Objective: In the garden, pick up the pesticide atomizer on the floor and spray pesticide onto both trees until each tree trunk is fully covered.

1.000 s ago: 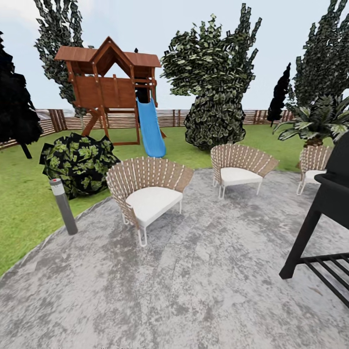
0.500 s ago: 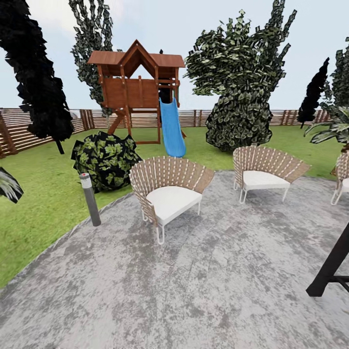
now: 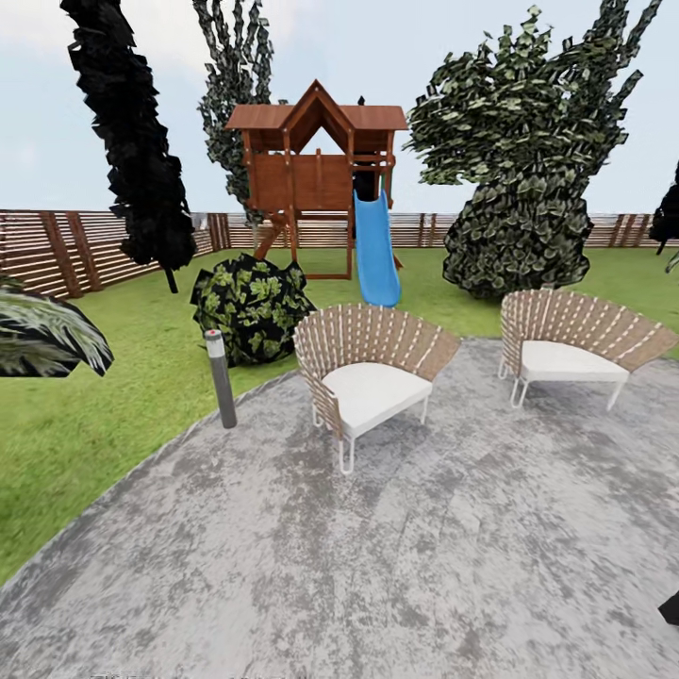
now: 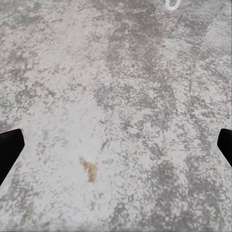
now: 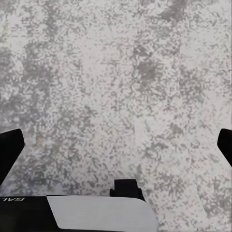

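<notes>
Robot on the patio, searching; atomizer and bare-trunked trees not found here.

Both tools hang spread wide and empty over the grey patio paving (image 3: 405,566): the left tool (image 4: 116,145) and the right tool (image 5: 116,142) each show dark fingertips far apart with only stone between them, probably carried low and clear for travel. Ahead of the tools stand two wicker chairs (image 3: 372,377), a bollard light (image 3: 220,377), a round bush (image 3: 250,306), then the lawn (image 3: 85,415), a playhouse with blue slide (image 3: 325,189) and the slat fence (image 3: 57,250). The pesticide atomizer's place cannot be told.
</notes>
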You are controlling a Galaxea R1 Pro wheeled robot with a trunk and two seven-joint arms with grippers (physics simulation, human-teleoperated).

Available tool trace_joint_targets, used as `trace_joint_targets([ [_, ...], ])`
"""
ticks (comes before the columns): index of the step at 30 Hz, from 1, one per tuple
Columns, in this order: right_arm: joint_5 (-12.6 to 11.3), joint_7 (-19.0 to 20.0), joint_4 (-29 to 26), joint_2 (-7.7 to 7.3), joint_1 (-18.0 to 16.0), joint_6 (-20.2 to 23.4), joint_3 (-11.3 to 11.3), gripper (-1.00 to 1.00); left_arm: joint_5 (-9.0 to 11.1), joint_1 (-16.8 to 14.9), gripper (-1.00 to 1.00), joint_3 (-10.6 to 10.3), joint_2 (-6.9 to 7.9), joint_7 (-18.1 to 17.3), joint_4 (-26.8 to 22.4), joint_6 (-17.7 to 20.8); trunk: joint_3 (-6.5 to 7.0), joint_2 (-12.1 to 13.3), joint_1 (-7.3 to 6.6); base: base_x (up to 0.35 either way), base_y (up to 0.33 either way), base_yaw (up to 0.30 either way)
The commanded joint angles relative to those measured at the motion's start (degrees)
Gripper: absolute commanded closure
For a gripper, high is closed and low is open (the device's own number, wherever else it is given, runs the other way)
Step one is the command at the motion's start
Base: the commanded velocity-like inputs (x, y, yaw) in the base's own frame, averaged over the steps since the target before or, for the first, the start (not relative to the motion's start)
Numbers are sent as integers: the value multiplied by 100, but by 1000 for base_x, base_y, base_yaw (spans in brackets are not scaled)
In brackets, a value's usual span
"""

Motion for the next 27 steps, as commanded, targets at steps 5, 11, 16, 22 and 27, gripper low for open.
trace_joint_targets([
  [5, 0, 0, 0, 0, 0, 0, 0, -100, 0, 0, -100, 1, 0, 0, 2, 0, 0, 0, 0, 0, 0, 287],
  [11, 0, 0, 0, 0, 0, 0, 0, -100, 0, 0, -100, 1, 0, 0, 2, 0, -36, -80, 44, 0, 0, 287],
  [16, 0, 0, 0, 0, 0, 0, 0, -100, 0, 0, -100, 1, 0, 0, -1, 0, -126, -281, 154, 0, 0, 287],
  [22, 0, 0, 0, 0, 0, 0, 0, -100, 0, 0, -100, 1, 0, 0, -1, 0, -233, -521, 286, 0, 0, 287],
  [27, 0, 0, -2, 0, 0, 0, 0, -100, 0, 0, -100, 1, 0, 0, -1, 0, -323, -722, 395, 0, 0, 287],
])
